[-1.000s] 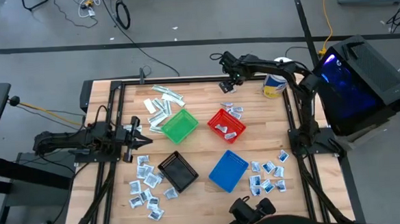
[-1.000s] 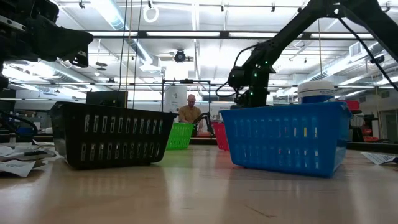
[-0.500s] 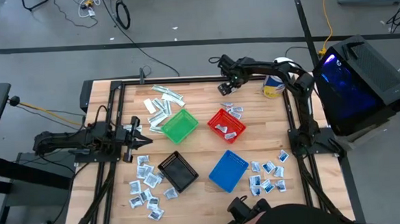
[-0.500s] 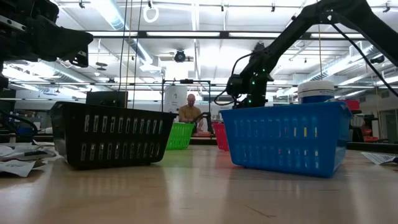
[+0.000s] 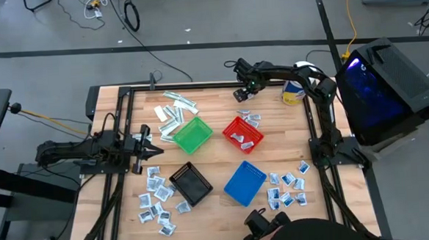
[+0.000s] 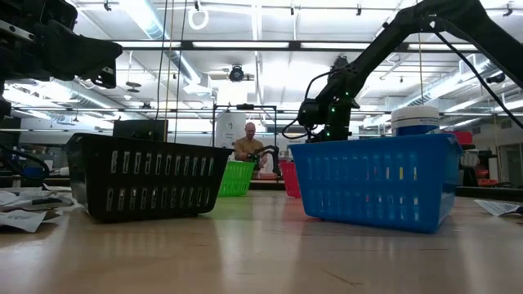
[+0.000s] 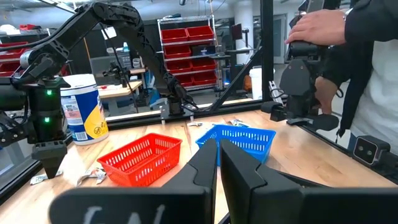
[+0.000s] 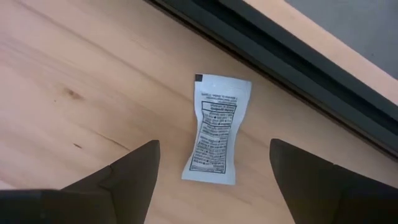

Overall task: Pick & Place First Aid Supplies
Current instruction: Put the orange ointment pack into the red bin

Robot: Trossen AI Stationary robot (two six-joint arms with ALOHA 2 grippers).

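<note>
My right gripper (image 8: pixel 211 177) is open above a small white printed sachet (image 8: pixel 216 129) that lies flat on the wood by the table's far edge; its fingers stand on either side of the sachet without touching it. From above, this gripper (image 5: pixel 245 84) and sachet (image 5: pixel 240 95) sit beyond the red basket (image 5: pixel 242 132). More sachets lie in clusters near left (image 5: pixel 156 200) and near right (image 5: pixel 288 186), and long strips (image 5: pixel 173 107) lie beyond the green basket (image 5: pixel 192 134). My left gripper (image 7: pixel 217 168) is shut, waiting at the table's left side (image 5: pixel 146 142).
A black basket (image 5: pixel 191 184) and a blue basket (image 5: pixel 245 182) stand toward the near side. A white-lidded yellow-labelled tub (image 5: pixel 294 90) stands at the far right. The dark frame rail (image 8: pixel 280 68) runs just beyond the sachet. A person stands at the near edge (image 5: pixel 301 233).
My right arm has lowered slightly toward the sachet and now holds still over the sachet. The person at the near edge has also moved.
</note>
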